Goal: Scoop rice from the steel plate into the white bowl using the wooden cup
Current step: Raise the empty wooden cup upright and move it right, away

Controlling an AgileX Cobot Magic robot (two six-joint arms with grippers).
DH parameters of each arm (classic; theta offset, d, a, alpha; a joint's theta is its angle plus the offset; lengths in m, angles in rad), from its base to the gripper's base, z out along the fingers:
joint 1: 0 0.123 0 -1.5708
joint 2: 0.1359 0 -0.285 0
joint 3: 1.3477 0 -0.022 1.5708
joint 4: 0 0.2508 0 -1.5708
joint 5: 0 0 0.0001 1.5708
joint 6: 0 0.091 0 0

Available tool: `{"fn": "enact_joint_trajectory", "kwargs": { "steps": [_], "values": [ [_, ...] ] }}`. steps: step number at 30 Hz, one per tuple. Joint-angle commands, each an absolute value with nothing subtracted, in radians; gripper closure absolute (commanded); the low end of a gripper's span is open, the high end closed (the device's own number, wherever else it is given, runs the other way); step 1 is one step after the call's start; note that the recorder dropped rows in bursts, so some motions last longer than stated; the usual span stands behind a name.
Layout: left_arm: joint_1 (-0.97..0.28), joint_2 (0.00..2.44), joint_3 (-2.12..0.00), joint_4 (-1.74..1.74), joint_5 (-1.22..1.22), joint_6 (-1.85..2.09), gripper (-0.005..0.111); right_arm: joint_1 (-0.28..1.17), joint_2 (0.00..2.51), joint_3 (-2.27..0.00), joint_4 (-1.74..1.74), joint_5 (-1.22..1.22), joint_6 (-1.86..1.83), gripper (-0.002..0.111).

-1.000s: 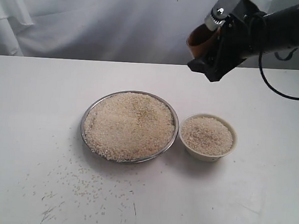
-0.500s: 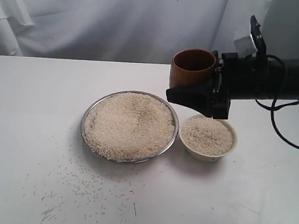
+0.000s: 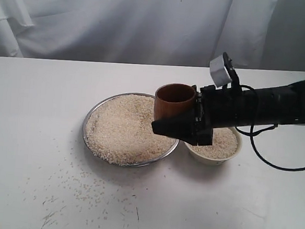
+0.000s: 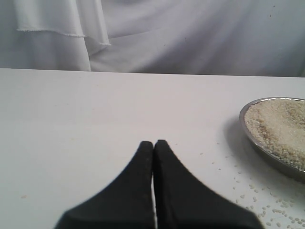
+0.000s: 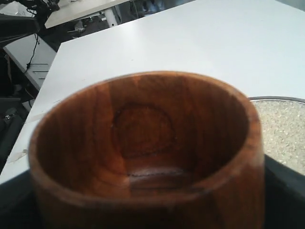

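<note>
Now we see a broad white tabletop with a pale cloth hanging at its far side. Near its middle sits the wide, shallow round plate of shiny steel, heaped with off-white rice. Just right of it stands the small cream-white thick-walled bowl, also holding rice and partly hidden by our black right arm, which reaches in from the right. Our right gripper clamps the small reddish-brown wooden cup, upright and mouth up, over the plate's right edge; whether it touches the rice we cannot tell. From the wrist, its dark inside shows bare wood. Our left gripper is well away from the plate, fingertips pressed against each other. Smallest of all, loose grains lie scattered on the near left.
</note>
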State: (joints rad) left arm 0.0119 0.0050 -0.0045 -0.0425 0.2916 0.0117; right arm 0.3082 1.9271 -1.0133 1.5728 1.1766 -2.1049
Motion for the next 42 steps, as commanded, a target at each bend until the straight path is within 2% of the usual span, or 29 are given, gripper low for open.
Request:
{"fn": "enact_joint_trajectory", "kwargs": {
  "steps": [1,10,15,21,36,42],
  "values": [
    [0.01,0.0,0.0,-0.043,0.285,0.009,0.107,0.277,1.91,-1.089,1.68,1.092,-2.116,0.108],
    [0.01,0.0,0.0,-0.043,0.285,0.009,0.107,0.225,1.905,-1.217,1.744,0.662,-2.116,0.108],
    [0.01,0.0,0.0,-0.043,0.285,0.009,0.107,0.202,1.905,-1.28,1.744,0.584,-2.116,0.108],
    [0.01,0.0,0.0,-0.043,0.285,0.009,0.107,0.19,1.92,-1.398,1.744,0.381,-2.116,0.108],
    [0.01,0.0,0.0,-0.043,0.285,0.009,0.107,0.183,1.922,-1.465,1.733,0.367,-2.112,0.108],
    [0.01,0.0,0.0,-0.043,0.285,0.009,0.107,0.179,1.922,-1.524,1.464,0.312,-1.839,0.108]
  ]
}}
